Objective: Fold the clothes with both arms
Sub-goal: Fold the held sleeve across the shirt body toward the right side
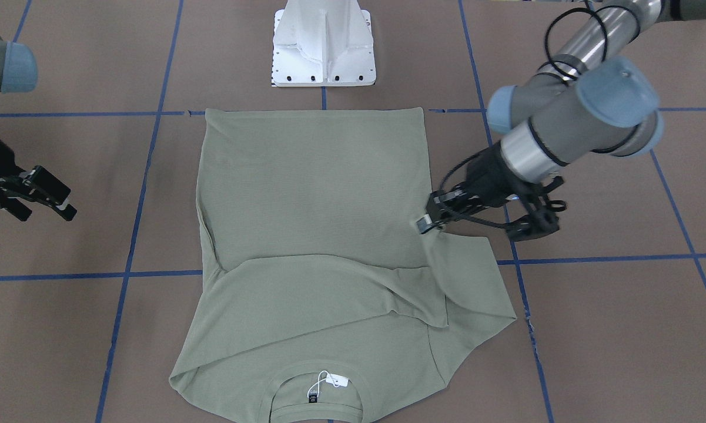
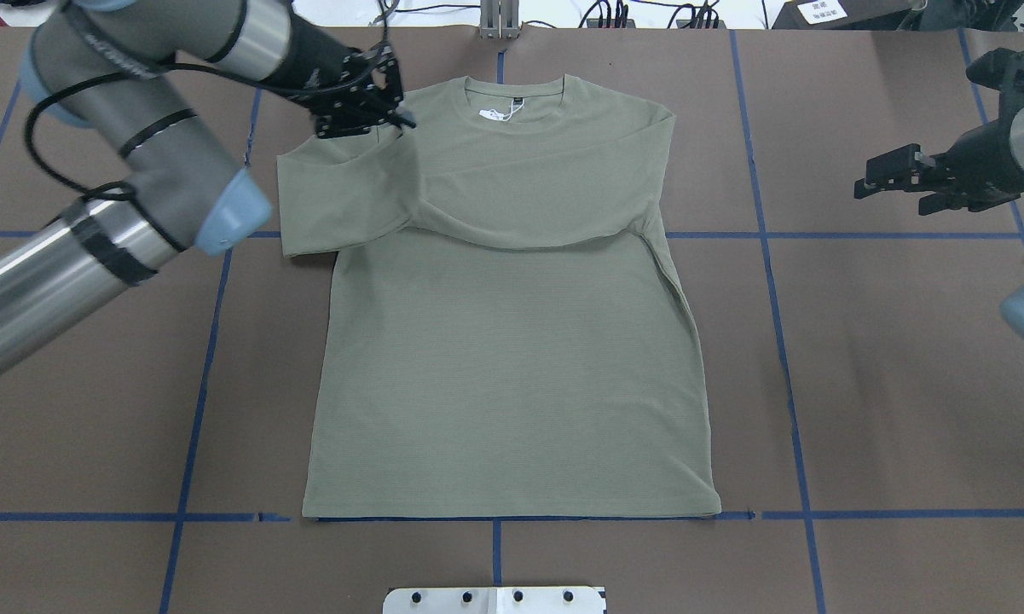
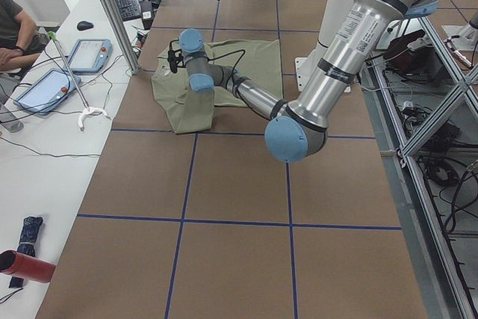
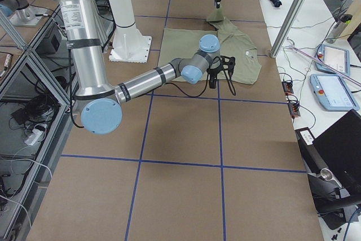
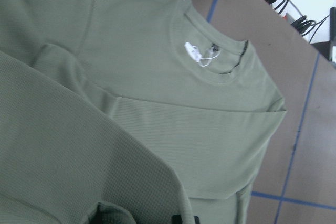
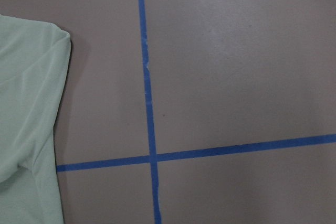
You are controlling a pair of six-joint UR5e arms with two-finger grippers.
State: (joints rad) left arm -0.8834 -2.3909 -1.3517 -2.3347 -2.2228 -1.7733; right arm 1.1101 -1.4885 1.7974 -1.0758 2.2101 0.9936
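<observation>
At the shirt's shoulder, well above the table, the left gripper pinches the loose sleeve and should carry it low and straight across the chest, while the right gripper hangs spread, well aside.

Brown table gridded with blue tape, sage-green shirt spread on it, white pedestal base at the robot's edge.

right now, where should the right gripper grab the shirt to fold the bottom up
Take the hem corner on the robot's right, coming in low from that side. The shirt lies flat, so only its edges give the right gripper a finger's way under.
</observation>
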